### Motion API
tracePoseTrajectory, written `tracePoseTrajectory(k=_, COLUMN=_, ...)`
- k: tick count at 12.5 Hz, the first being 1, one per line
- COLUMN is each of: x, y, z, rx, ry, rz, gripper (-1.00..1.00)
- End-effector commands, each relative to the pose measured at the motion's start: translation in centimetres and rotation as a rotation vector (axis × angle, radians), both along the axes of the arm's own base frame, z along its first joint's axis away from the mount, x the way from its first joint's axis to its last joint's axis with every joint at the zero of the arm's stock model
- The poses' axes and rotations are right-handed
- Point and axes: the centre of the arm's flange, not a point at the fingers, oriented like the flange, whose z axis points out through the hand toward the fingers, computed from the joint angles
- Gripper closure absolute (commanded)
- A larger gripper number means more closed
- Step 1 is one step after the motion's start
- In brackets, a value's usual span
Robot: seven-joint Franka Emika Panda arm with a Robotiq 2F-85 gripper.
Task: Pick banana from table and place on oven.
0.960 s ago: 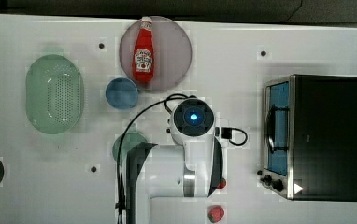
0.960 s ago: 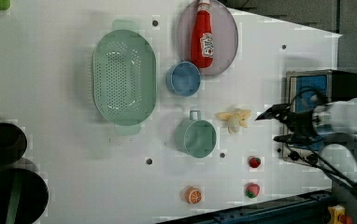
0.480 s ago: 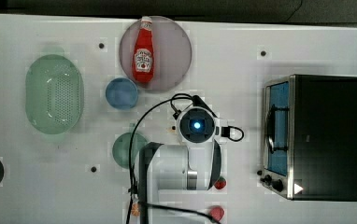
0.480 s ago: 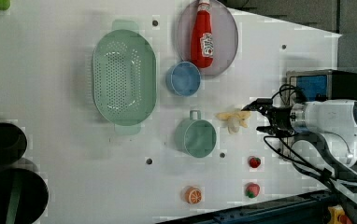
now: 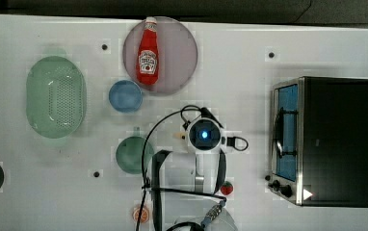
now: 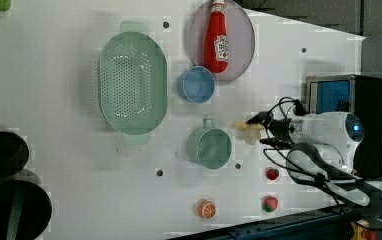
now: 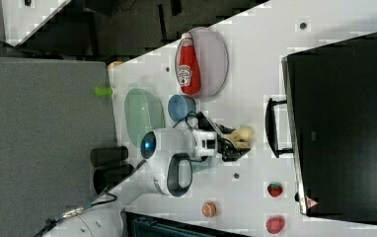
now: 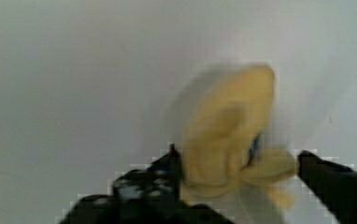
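Most of the banana is hidden from me in the top view: the arm's wrist covers it, only a pale tip showing. In the wrist view it's blurred but sits between the two dark fingers, which stand apart either side of it; one looks to touch, the other just short, so I can't confirm a grip. It lies on the table, between green mug and oven.

Largest to smallest, top view:
- Oven at the top view's right, door shut, handle facing the arm; black top bare.
- Green colander at the top view's left, well apart.
- Grey plate w/ ketchup bottle lying on it.
- Blue bowl, just beside plate.
- Green mug, near the gripper.
- Strawberry, partly under arm.
- Orange slice, at table edge.

Open white table btw. gripper and oven front.
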Motion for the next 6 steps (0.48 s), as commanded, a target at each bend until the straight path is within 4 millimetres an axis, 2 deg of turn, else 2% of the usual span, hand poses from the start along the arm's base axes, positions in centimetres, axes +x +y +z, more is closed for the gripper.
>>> tracePoseTrajectory(k=1, x=1.7, y=1.2, z=1.8, rx=0.008, ry=-0.080, rz=-0.019, gripper=-0.18)
tracePoseTrajectory(k=4, x=2.0, y=1.3, z=2.2, rx=0.008, ry=-0.103, rz=-0.014, gripper=0.48)
tracePoseTrajectory(k=6, x=2.5, y=1.4, z=3.2, rx=0.008, ry=-0.125, rz=-0.013, gripper=0.48)
